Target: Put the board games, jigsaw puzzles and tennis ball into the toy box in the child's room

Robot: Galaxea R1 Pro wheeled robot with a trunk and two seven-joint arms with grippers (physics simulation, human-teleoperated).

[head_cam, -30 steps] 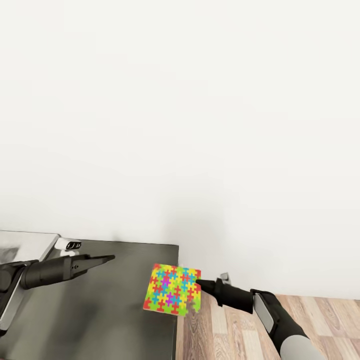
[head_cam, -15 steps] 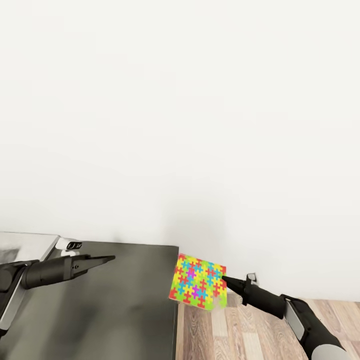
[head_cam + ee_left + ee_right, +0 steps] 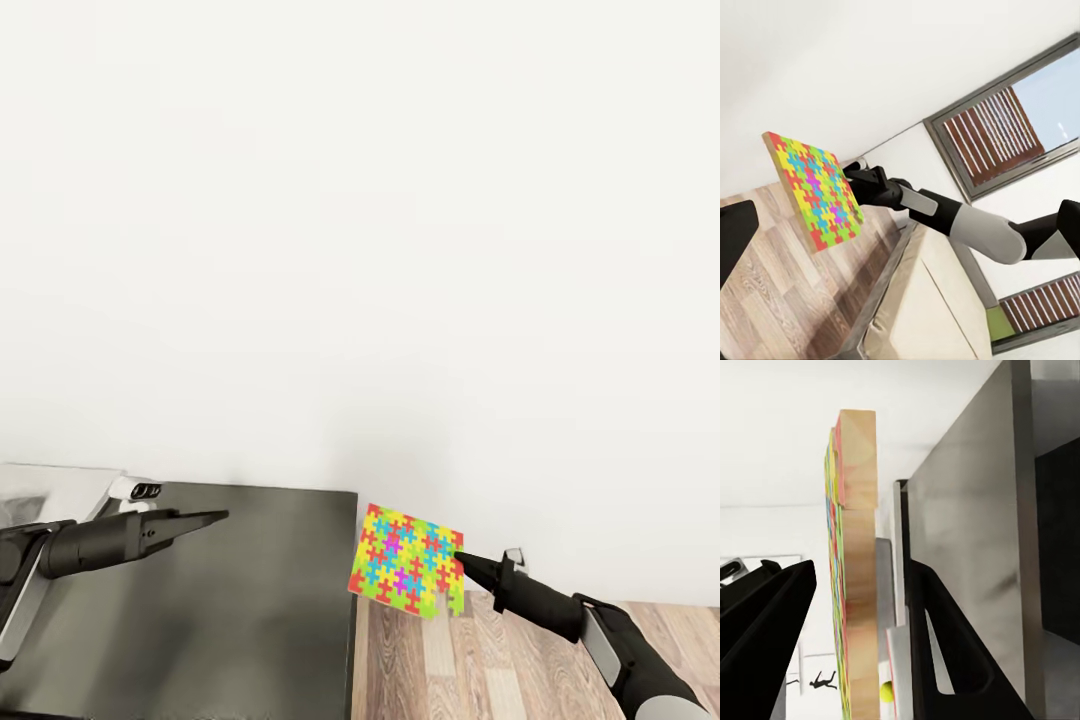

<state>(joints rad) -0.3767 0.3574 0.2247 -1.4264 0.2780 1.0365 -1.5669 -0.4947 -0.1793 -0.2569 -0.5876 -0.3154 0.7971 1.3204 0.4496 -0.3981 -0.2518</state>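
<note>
Nearest the head camera, the black right tool [image 3: 458, 562] is clenched on the thin square jigsaw puzzle of red, yellow, green, blue and purple interlocked pieces [image 3: 400, 560], pinching it at the edge that faces away from the dark grey lower section of the bench [image 3: 220, 620]. The puzzle is held off that section, just beyond its end and above the wood-plank floor [image 3: 480, 670], touching neither. It is held nearly flat and a little tilted, its coloured face turned toward the head camera. In the right wrist view it shows edge-on, with a dark finger [image 3: 772, 615] on each side of its pale wooden edge.

The coming move turns on this: the right tool points back toward the dark grey section, but the puzzle is being drawn away from that section, off past its end. Since the slab is square it has no long axis to line up, and I judge it is already nearly flat.

The black left tool [image 3: 215, 517] hovers over the dark grey section with nothing in it. Whether its fingers are parted cannot be told. It is nearer the bench, but only the right arm carries anything.

Beyond the section along the right tool's line sits a small yellow-green tennis ball [image 3: 886, 691]. Behind it all is the plain white wall [image 3: 400, 250].

Counted: one puzzle, one ball, two tools.
</note>
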